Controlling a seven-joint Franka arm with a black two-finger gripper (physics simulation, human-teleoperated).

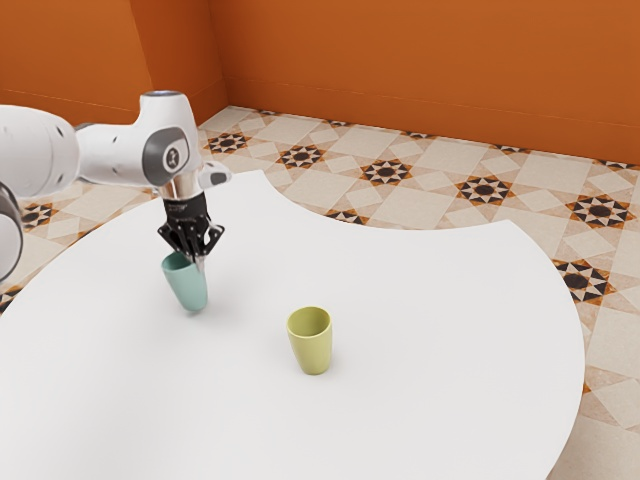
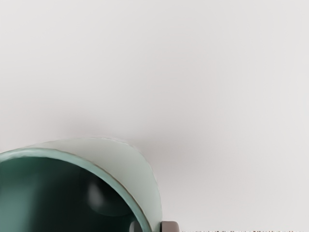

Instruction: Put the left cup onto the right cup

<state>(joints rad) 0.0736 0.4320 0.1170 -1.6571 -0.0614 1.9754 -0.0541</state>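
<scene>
Teal cup [image 1: 188, 287] is tilted, mouth leaning toward the exterior view's left, over the part of the white table [image 1: 430, 380] nearer its far edge. Black gripper [image 1: 191, 256] pinches the cup's rim from above, one finger inside the mouth and the other on the outer wall. Whether the base touches the table cannot be told. Yellow-green cup [image 1: 311, 342] stands upright near the table's middle, well apart from the teal cup, toward the exterior view's right. In the wrist view the teal cup's dark mouth [image 2: 72, 198] lies just under the hand
</scene>
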